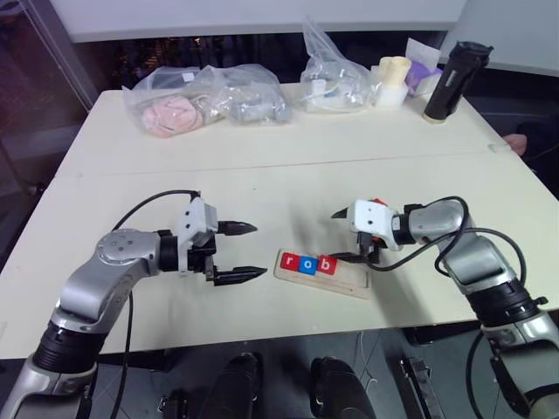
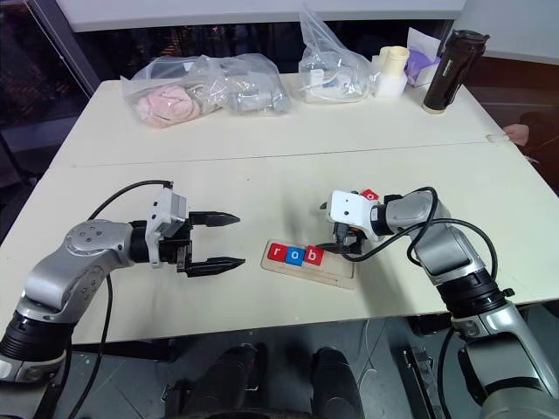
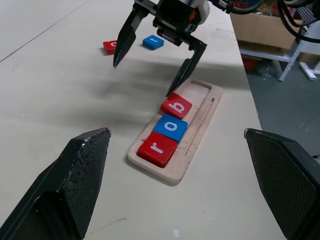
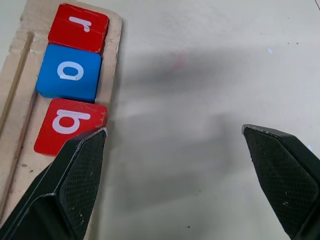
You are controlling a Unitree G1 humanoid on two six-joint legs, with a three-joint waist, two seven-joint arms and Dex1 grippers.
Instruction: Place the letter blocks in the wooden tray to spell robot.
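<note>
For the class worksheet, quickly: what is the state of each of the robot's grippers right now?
Left gripper: open, holding nothing, beside the wooden tray.
Right gripper: open, holding nothing, above the table just behind the tray.

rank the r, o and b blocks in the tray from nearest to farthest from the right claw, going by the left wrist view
1. b block, right by the right claw.
2. o block, middle of the three.
3. r block, at the far end of the wooden tray.

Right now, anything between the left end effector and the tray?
Nothing: in the left eye view, bare tabletop separates the open left end effector from the wooden tray.
</note>
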